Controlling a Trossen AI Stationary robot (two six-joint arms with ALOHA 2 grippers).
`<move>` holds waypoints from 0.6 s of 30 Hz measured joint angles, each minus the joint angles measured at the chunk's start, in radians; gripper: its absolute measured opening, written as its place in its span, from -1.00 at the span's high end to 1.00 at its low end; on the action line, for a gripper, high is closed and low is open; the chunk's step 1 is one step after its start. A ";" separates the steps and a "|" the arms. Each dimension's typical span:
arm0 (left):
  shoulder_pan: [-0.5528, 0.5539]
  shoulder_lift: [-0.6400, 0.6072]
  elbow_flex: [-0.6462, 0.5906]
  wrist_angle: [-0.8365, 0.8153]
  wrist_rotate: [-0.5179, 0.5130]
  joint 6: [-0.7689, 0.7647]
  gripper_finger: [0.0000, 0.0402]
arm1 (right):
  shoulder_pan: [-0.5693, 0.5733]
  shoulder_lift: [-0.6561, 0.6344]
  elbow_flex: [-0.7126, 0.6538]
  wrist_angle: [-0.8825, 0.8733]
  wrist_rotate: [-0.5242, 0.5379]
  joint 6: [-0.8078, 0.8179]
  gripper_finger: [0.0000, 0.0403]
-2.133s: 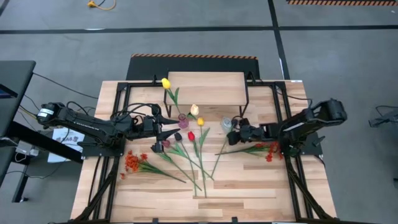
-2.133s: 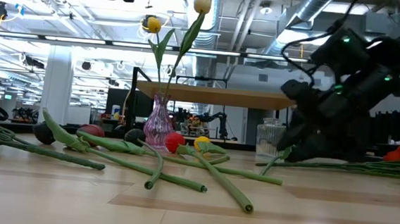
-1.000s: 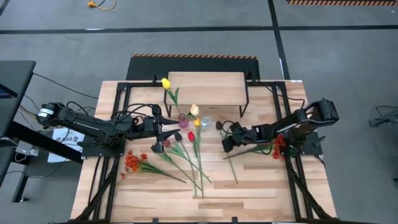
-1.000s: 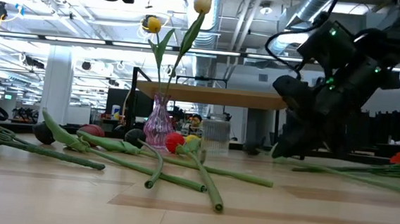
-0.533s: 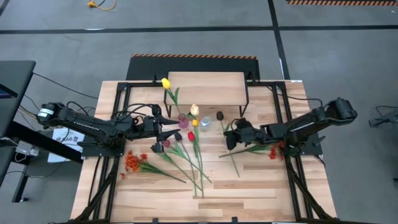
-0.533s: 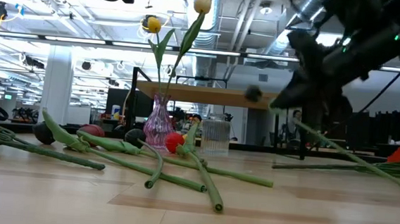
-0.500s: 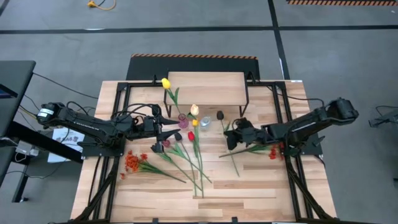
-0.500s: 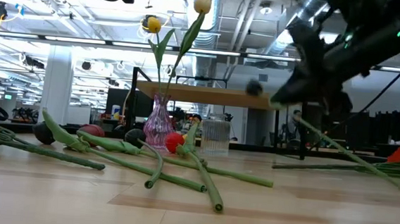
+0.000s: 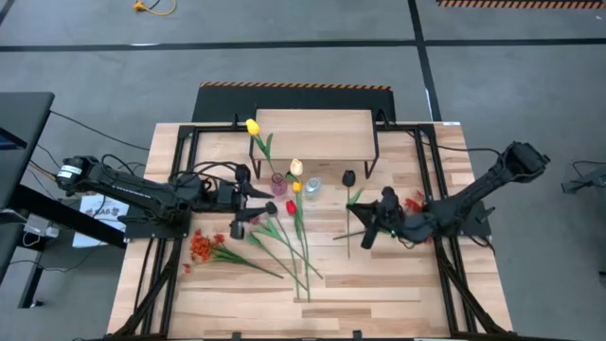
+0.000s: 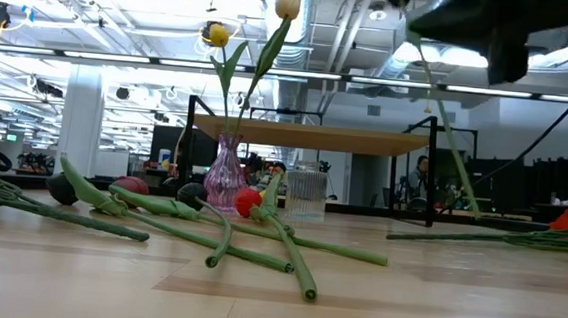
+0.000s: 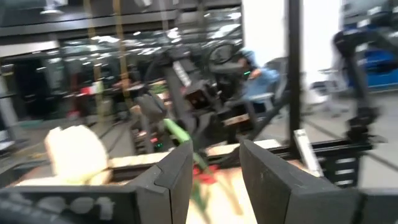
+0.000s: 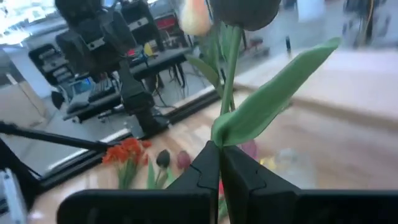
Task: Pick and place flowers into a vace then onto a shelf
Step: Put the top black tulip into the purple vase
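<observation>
My right gripper [image 12: 219, 163] is raised over the table's right half [image 9: 367, 225], shut on a dark maroon tulip [image 9: 347, 177]. Its head [image 12: 242, 11] stands uppermost and its stem [image 10: 446, 130] slants down below. My left gripper [image 11: 214, 155] stands open beside the pink vase [image 9: 277, 185], nothing between its fingers. The vase [image 10: 225, 175] stands on the table holding a yellow tulip [image 9: 252, 126] and a cream tulip [image 9: 295, 168]. Several more flowers [image 9: 284, 237] lie fanned on the table. The shelf [image 9: 312, 133] stands at the far side. My right gripper pinches the tulip's green stem [image 12: 222, 138] between its two fingers, just below where the long leaf [image 12: 273, 93] branches off. The fingers come level from the table's right and lie across the stem. The flower stands head up, tilted; whether its lower end [image 10: 473, 204] touches the table, I cannot tell.
A clear glass [image 9: 312, 187] stands right of the vase. One orange-red spray [image 9: 202, 246] lies near the left arm, another [image 9: 414, 202] by the right arm. Black frame rails [image 9: 431, 170] run along both table sides. Bare wood lies near the front edge [image 9: 379, 294].
My right gripper has risen from just above the table with the maroon tulip and rolled its wrist. The tulip, which lay slanted with its stem end on the wood, now stands head up with the stem hanging below the fingers.
</observation>
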 joint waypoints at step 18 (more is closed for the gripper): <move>-0.074 0.079 0.000 0.184 0.099 0.019 0.39 | 0.051 0.305 0.000 0.802 -0.390 -0.602 1.00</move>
